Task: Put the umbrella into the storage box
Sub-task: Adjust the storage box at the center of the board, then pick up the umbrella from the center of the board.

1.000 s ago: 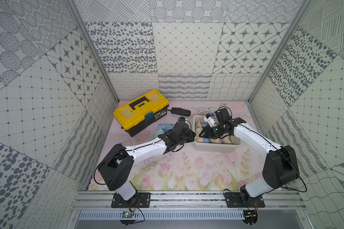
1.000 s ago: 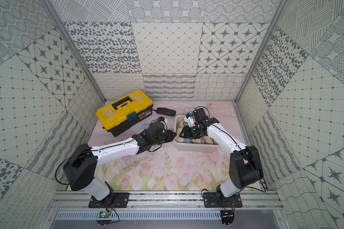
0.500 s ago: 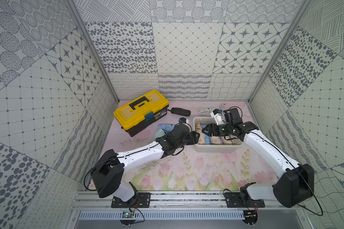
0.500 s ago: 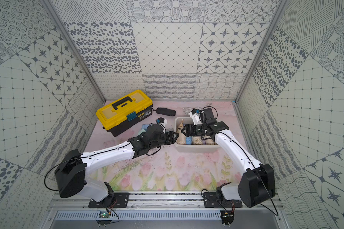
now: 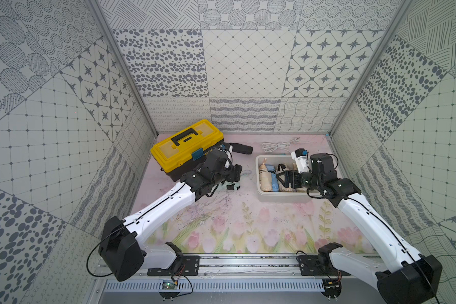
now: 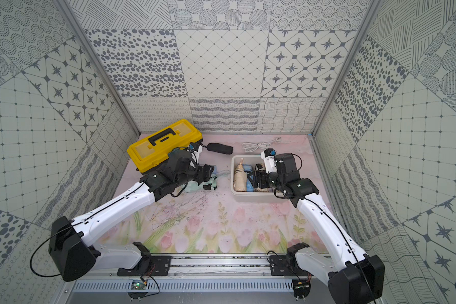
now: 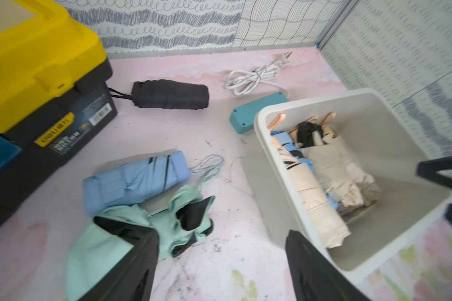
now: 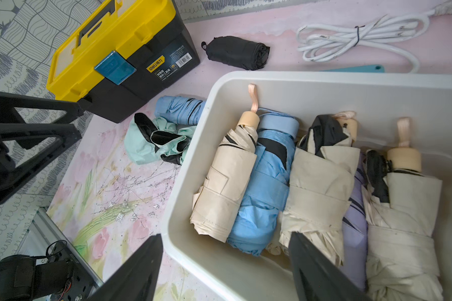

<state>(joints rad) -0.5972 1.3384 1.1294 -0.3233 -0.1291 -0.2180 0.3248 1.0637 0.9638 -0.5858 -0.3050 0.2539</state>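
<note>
The white storage box [image 5: 282, 197] [image 6: 253, 197] [image 7: 262, 117] [image 8: 221, 86] stands on the mat at the right. It holds several folded umbrellas lying side by side, among them a cream umbrella [image 8: 226, 177] and a blue umbrella [image 8: 264, 198]. Left of the box lie a light blue folded umbrella [image 7: 136, 179], a loose mint green umbrella [image 7: 97, 247] [image 6: 212, 181] and a black folded umbrella [image 7: 170, 94] [image 5: 241, 148]. My left gripper [image 7: 221, 242] [image 5: 236, 175] hangs open and empty over the mat between the mint umbrella and the box. My right gripper [image 8: 226, 239] [image 5: 283, 176] is open and empty above the box.
A yellow-lidded black toolbox [image 5: 187, 143] stands at the back left, close behind my left wrist. A coiled white cable [image 5: 277, 146] and a teal power strip [image 7: 256, 110] lie behind the box. Patterned walls enclose the mat on three sides.
Both grippers have gone from nearly shut to open. My left gripper has drawn back leftward from the box's wall. My right arm has stretched out while its gripper stays over the box.
</note>
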